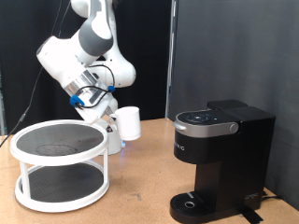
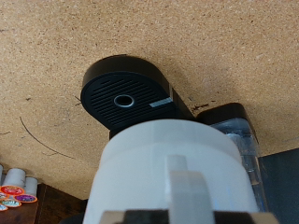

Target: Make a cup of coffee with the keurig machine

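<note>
The tool [image 1: 110, 126] grips the plain white ceramic mug [image 1: 127, 122], raised left of the boxy black keurig machine [image 1: 220, 159] in the exterior view.

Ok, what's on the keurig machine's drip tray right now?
Nothing stands on it. The keurig machine's round drip tray shows bare, with its centre hole visible. The cup is in the air at the tool, whose fingers show at the cup's handle.

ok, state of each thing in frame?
end effector: at the cup, airborne; fingers closed at the handle
cup: lifted off table, held upright
keurig machine: lid closed, drip tray bare
wire stand: upright on table, both tiers bare
</note>
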